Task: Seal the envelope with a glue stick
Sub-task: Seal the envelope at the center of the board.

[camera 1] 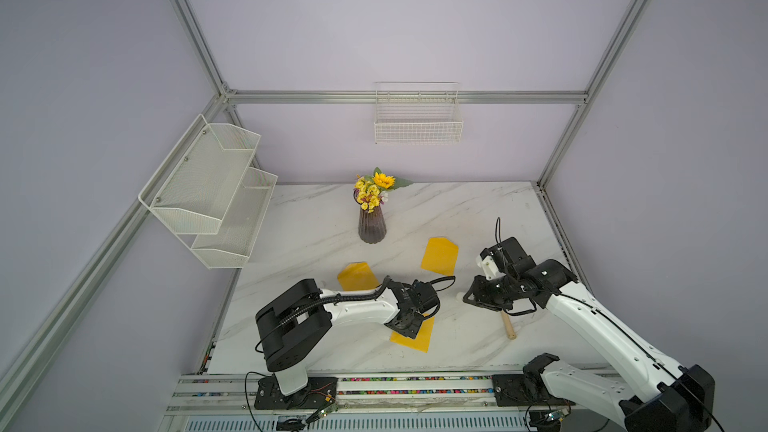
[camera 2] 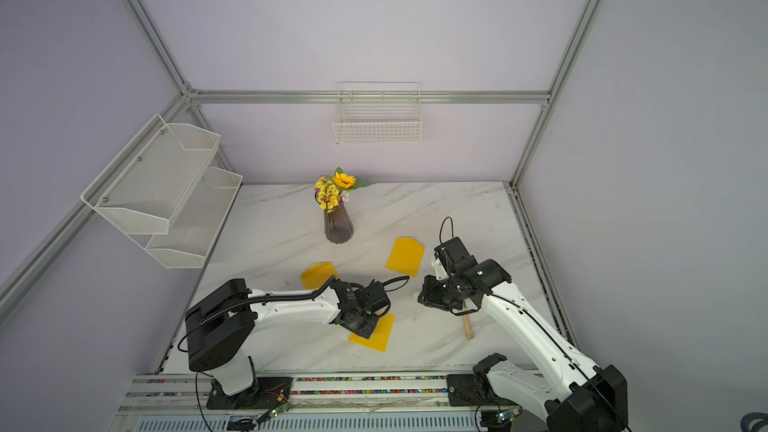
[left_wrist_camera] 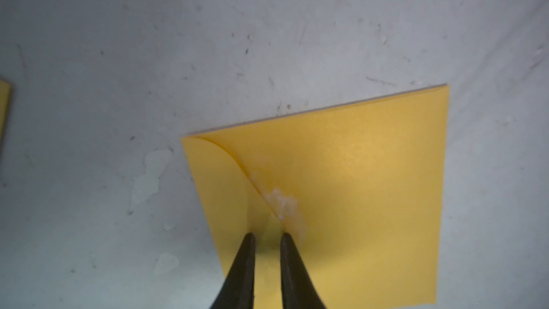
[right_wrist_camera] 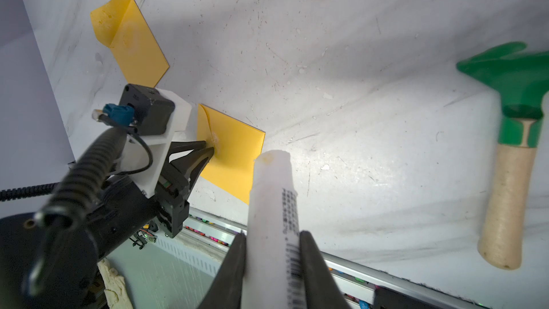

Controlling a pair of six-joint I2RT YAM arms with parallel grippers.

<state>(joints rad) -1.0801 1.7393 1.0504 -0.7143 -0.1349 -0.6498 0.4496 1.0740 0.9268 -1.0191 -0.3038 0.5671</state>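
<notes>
The glue stick [right_wrist_camera: 271,179] is pinched between the 2 fingers of the right claw [right_wrist_camera: 273,234]. Its long axis runs straight out ahead of the claw, the blunt white end leading with a yellowish smear on it. Ahead of that end, toward the left arm, the envelope [right_wrist_camera: 234,156] lies flat on the table [right_wrist_camera: 356,114], near the stick but apart from it in both top views. On it the left claw [left_wrist_camera: 268,236] stands tip-down, fingers a narrow gap apart with nothing between them, pressing on the flap's edge where a white smear of glue [left_wrist_camera: 282,200] shows. The left arm lies low with its wrist turned down, and the right wrist folds sideways toward it. Any further gluing looks like a short forward reach. Off the right claw's other side lies the green rake [right_wrist_camera: 511,84], and beyond the left claw 2 other yellow envelopes [right_wrist_camera: 133,43].
</notes>
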